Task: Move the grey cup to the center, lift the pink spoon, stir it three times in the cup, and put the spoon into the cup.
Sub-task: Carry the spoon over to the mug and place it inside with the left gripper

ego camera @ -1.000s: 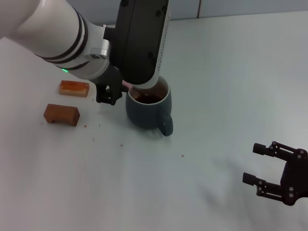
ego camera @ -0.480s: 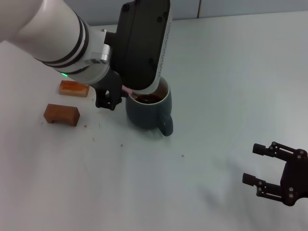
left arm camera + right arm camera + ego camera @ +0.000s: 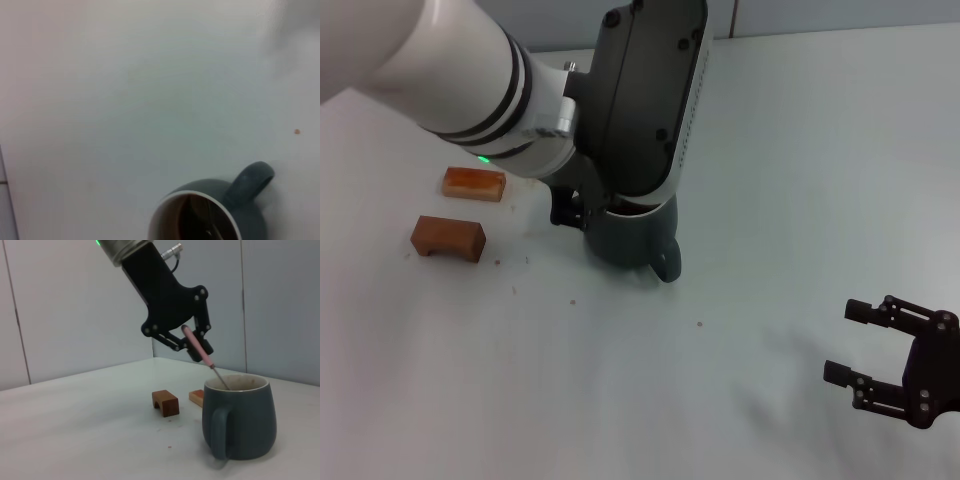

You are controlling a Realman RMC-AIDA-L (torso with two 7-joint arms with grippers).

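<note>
Far out at nine o'clock from the mug, two brown wooden blocks are lying on the white bench (image 3: pixel 770 150): the orange-brown block (image 3: pixel 474 184) farther back and the darker notched block (image 3: pixel 447 238) nearer to me, apart from each other. In my right wrist view they are showing as the notched block (image 3: pixel 165 403) and, just behind the mug's side, the orange-brown one (image 3: pixel 197 397).

My left gripper (image 3: pixel 192 346) is hanging over the grey cup (image 3: pixel 628 238), its dark body covering most of the mug's mouth from my head camera. Its jaws are pinching the pink spoon (image 3: pixel 199 352) by the pink handle. The spoon is tilting, handle up toward eleven o'clock in the right wrist view, its metal neck dipping past the pale rim into the mug. Whether the bowl is touching the bottom I cannot tell.

The grey cup (image 3: pixel 239 416) is standing upright on the bench, its thick loop handle pointing toward five o'clock in my head view. From my left wrist camera I am looking straight down at the cup (image 3: pixel 215 212), seeing the brown-stained inside and the spoon's thin metal neck (image 3: pixel 214 227) within it.

My right gripper (image 3: pixel 880 358) is idling low over the bench, well apart from the mug toward four o'clock, jaws spread wide and holding nothing.
</note>
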